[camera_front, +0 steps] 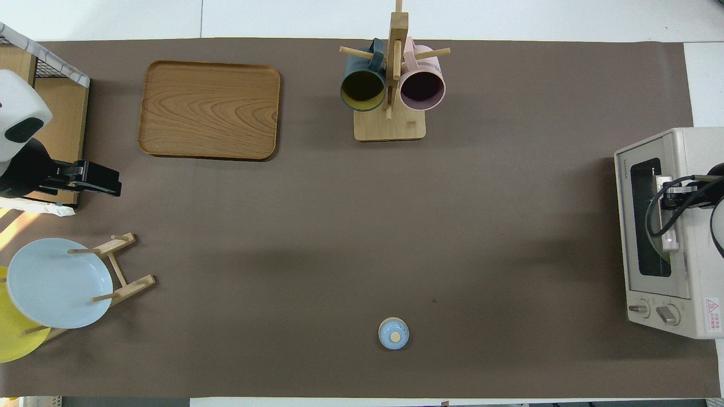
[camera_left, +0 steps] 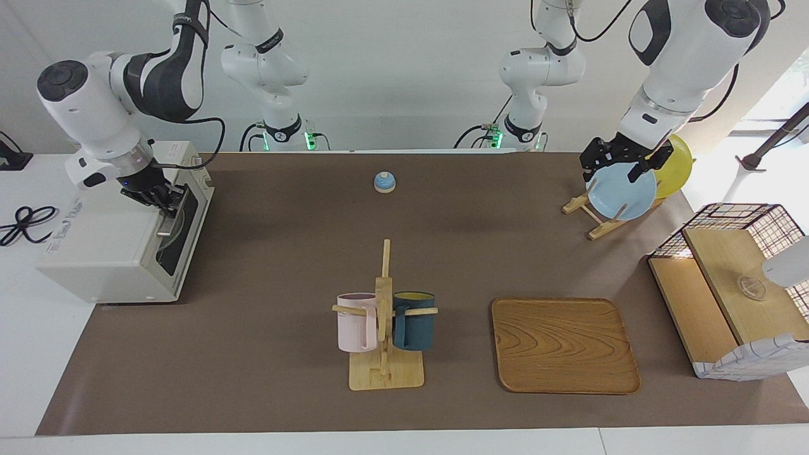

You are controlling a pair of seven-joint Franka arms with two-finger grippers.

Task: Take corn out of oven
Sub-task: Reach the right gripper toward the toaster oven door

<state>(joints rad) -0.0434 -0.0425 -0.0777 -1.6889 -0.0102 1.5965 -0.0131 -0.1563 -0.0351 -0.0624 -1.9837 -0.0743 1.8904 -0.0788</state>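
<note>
Facing view: right gripper pinches the oven door handle; next, pull it down. Left gripper waits, spread.

Boxy off-white toaster oven, at right arm's end of brown table mat: small dark brand wording along door-frame edge farthest from robots, too small to read. Red-and-white warning sticker with triangle sign on oven's top corner nearest robots, beside two knobs; its text illegible. Grey printing on oven's top panel, unreadable.
</note>
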